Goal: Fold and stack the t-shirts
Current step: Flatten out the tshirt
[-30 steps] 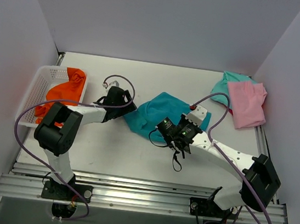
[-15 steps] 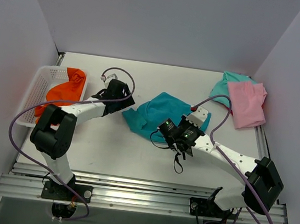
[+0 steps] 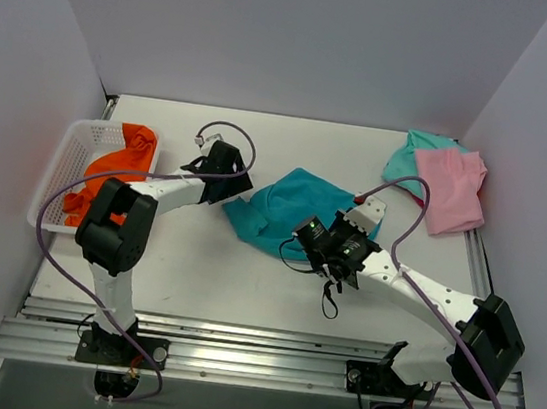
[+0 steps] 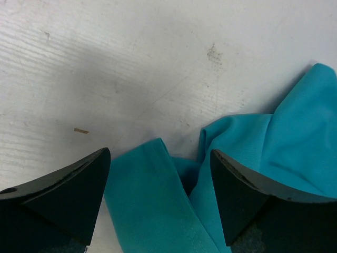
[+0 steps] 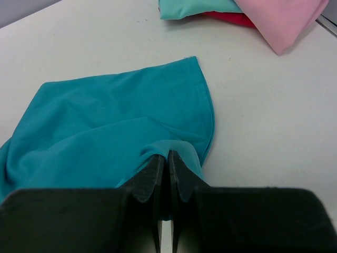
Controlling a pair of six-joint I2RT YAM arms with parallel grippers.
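The teal-blue t-shirt (image 3: pixel 288 211) lies crumpled mid-table; it also shows in the left wrist view (image 4: pixel 152 205) and in the right wrist view (image 5: pixel 110 126). My left gripper (image 3: pixel 240 192) is open, its jaws straddling a folded edge of that shirt at its left end. My right gripper (image 3: pixel 322 233) is shut on a pinch of the teal-blue shirt's near edge (image 5: pixel 168 150). The pink t-shirt (image 3: pixel 449 187) lies on the mint-green one (image 3: pixel 407 160) at the back right. The orange t-shirt (image 3: pixel 117 166) sits in the basket.
A white lattice basket (image 3: pixel 66 172) stands at the left edge of the table. A sliver of red cloth (image 5: pixel 229 18) shows under the pink shirt. Purple cables loop round both arms. Grey walls close in on three sides.
My left gripper has stayed close to the teal-blue shirt's left end. My right gripper has stayed in place, still pinching the shirt.
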